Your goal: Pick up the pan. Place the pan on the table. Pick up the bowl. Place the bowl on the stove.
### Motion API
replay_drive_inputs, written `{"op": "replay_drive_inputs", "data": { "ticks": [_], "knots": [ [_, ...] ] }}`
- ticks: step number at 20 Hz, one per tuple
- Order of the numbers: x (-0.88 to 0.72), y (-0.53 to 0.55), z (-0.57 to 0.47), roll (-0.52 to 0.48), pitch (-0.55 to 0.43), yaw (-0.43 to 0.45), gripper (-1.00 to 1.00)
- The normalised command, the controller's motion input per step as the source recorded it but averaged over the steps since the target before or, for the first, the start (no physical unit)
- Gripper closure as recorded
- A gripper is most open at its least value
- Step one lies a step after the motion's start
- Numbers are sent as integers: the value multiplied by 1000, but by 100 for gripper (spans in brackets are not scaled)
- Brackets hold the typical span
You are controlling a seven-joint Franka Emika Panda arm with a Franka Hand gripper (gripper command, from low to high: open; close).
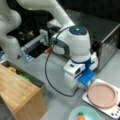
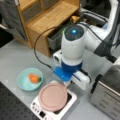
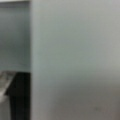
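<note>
The dusty-pink pan (image 1: 102, 95) is still sitting on the white stove (image 1: 113, 110), seen in both front views, so the first lift is not yet done. The gripper (image 1: 86, 83) is being held low at the pan's rim, on the side where the stubby handle would lie; the handle itself is being hidden by the blue-and-white hand. Whether the fingers are released or clenched cannot be told, and the wrist view is being filled by a pale blurred surface.

The turquoise bowl (image 2: 30, 79), with an orange carrot-like toy (image 2: 34, 78) inside, is resting on the grey worktop (image 2: 15, 60) just beside the stove. A short handle is judged a risk: a shallow grip could be letting the pan tilt or slip, and a swinging pan could be knocking the bowl nearby.
</note>
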Motion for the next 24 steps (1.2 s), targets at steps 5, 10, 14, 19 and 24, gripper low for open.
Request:
{"op": "replay_drive_inputs", "data": {
  "ticks": [5, 10, 14, 19, 24],
  "knots": [
    [-23, 204, 240, -135, 114, 310, 100],
    [-23, 153, 153, -106, 108, 342, 100],
    [-46, -24, 108, -76, 106, 332, 100],
    [-36, -111, 123, -33, 86, 258, 100],
    [-25, -184, 59, -1, 26, 162, 100]
  ]
}}
